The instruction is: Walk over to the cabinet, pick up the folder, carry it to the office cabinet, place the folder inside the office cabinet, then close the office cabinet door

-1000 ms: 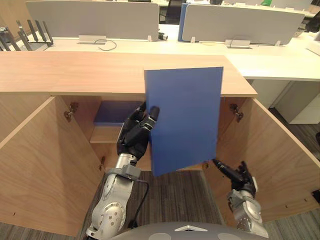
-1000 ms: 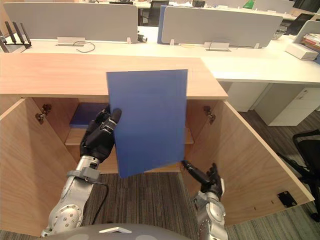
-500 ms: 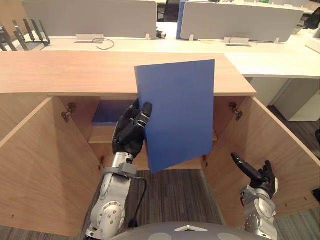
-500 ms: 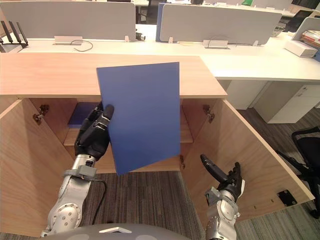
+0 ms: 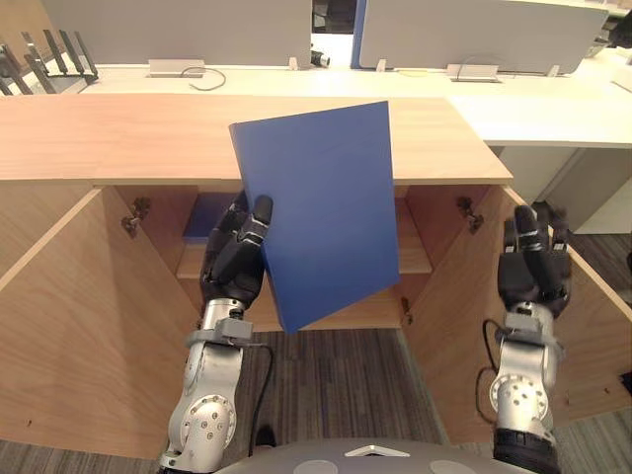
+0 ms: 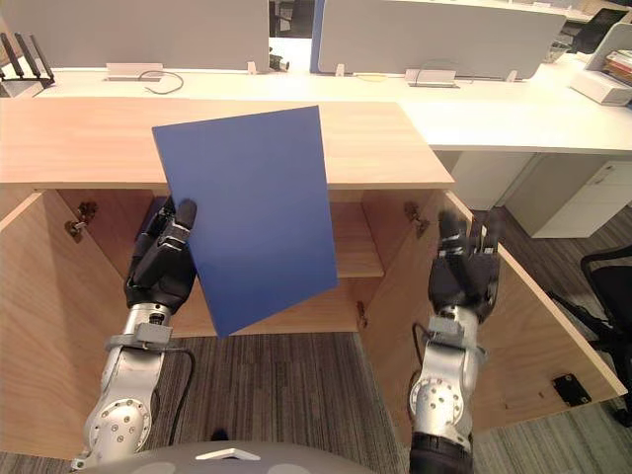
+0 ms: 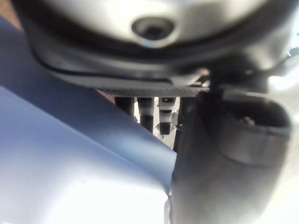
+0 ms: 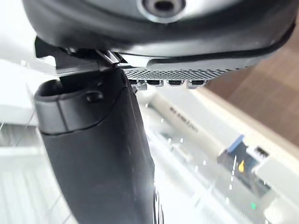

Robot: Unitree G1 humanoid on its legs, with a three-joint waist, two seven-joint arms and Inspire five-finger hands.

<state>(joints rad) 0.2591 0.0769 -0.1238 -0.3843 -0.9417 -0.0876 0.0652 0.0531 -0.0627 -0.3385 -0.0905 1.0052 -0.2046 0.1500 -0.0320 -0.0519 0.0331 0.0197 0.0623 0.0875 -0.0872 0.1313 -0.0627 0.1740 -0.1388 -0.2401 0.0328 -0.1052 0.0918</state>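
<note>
Both cabinet doors open; left hand pinches tilted folder; right hand straight-fingered, apparently empty; carpet below.

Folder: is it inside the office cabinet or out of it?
Out. The left hand pinches the blue folder, tilted, in front of the open office cabinet; its upper part overlaps the cabinet's top.

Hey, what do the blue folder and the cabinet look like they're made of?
Folder: probably stiff plastic or coated card, matte blue; it looks flat and unbent with the left hand pinching just one edge.
Cabinet: light wood-look board, likely laminate or veneer, smooth satin; even grain lines on top and doors.
</note>
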